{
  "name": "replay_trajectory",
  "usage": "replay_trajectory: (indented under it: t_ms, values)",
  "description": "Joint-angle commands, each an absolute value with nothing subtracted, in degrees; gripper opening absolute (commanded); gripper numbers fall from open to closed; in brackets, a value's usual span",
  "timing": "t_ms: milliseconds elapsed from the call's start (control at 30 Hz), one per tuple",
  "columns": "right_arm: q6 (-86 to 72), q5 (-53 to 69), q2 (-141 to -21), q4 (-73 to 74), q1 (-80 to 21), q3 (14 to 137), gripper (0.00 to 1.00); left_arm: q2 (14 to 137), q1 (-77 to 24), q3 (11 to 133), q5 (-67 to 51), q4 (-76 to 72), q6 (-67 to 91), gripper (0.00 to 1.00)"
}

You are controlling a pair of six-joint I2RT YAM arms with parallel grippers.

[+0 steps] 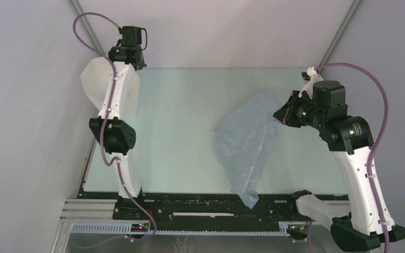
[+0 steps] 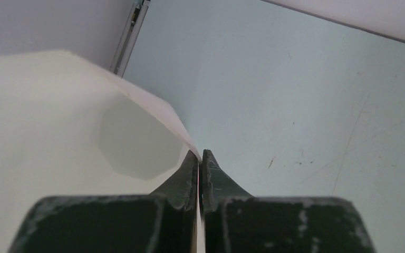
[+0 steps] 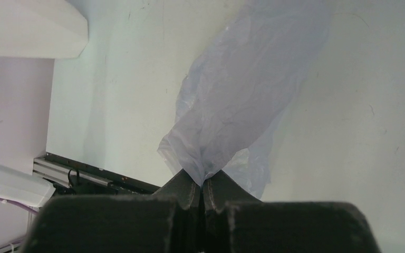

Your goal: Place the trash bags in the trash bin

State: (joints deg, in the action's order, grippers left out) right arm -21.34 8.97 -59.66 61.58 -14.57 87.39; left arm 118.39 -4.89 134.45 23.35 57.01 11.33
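right gripper (image 3: 202, 182): pinched tight on a bunched-up bit of the bag (image 3: 242, 105), no gap showing
bag feel: my guess is super light, floppy, slippery film that tears easily, so grab a gathered wad, not a single layer
bag spot: drapes away from that gripper, centre-right in the top view, tail trailing to the near edge of the table (image 1: 179, 116)
left gripper (image 2: 200, 155): closed on the rim of the bin (image 2: 58, 132), thin wall between the fingers
bin spot: upper left of the top view, well apart from the bag
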Motion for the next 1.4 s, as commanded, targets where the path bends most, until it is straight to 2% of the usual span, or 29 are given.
replay_trajectory:
  t_ms: [0, 633, 900, 933, 1000, 1100, 1133, 1233, 1367]
  values:
    - [-21.7, 9.7, -58.0, 60.7, -14.2, 87.7, 0.0, 113.7, -8.1, 132.8, 23.0, 57.1, 10.4, 0.0]
    - [-23.7, 11.0, -49.9, 61.1, -14.2, 82.7, 0.0, 100.6, -36.9, 119.5, 19.2, 62.9, 17.2, 0.0]
    - [-24.3, 11.1, -47.8, 62.3, -14.2, 82.1, 0.0, 98.7, -43.7, 114.0, 18.0, 61.8, 21.4, 0.0]
    - [-24.4, 11.0, -47.6, 62.5, -14.2, 82.0, 0.0, 98.7, -44.0, 113.9, 17.8, 61.7, 21.8, 0.03]
    - [-24.7, 11.0, -47.5, 62.8, -14.2, 82.1, 0.0, 98.5, -44.0, 114.3, 17.0, 62.0, 22.1, 0.24]
    - [-25.7, 11.2, -47.3, 63.1, -14.2, 82.0, 0.0, 97.0, -44.1, 115.9, 17.5, 62.9, 21.4, 0.6]
    - [-26.0, 11.2, -47.2, 63.1, -14.2, 82.0, 0.0, 96.3, -44.0, 116.9, 17.8, 63.7, 21.2, 0.68]
    - [-28.0, 10.1, -47.3, 63.2, -14.2, 82.0, 0.0, 93.4, -44.1, 119.9, 17.2, 65.8, 21.5, 0.82]
    - [-32.9, 8.6, -48.0, 63.1, -14.2, 82.0, 0.0, 86.0, -44.2, 118.6, 13.6, 67.0, 26.6, 0.9]
